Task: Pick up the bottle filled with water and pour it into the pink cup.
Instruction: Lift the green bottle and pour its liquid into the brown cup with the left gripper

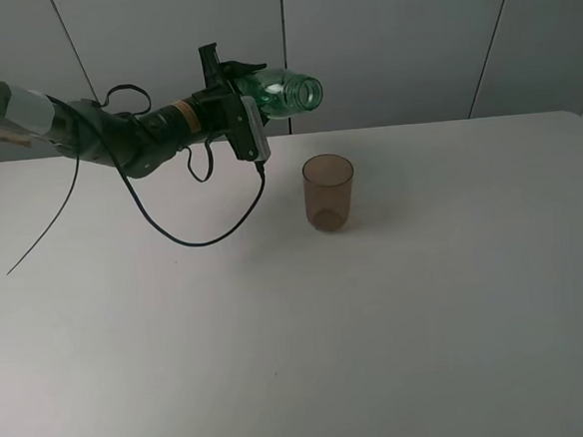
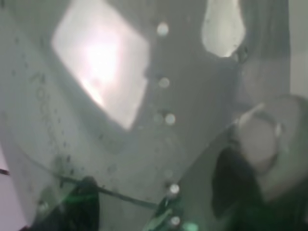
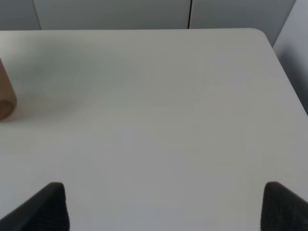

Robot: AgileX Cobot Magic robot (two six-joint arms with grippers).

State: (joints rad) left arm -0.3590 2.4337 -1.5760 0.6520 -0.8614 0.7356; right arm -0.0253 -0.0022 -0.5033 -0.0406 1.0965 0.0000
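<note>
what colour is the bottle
The bottle is see-through green; the exterior high view shows it best.

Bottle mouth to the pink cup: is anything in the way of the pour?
Nothing visible. The left hand holds the bottle tipped on its side, mouth higher than the pink cup, with only air between. The black cable hangs left of the cup, apart from it.

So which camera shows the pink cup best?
The exterior high view: the pink cup stands whole, upright. The right wrist view catches only its edge; the left wrist view shows none of it.
</note>
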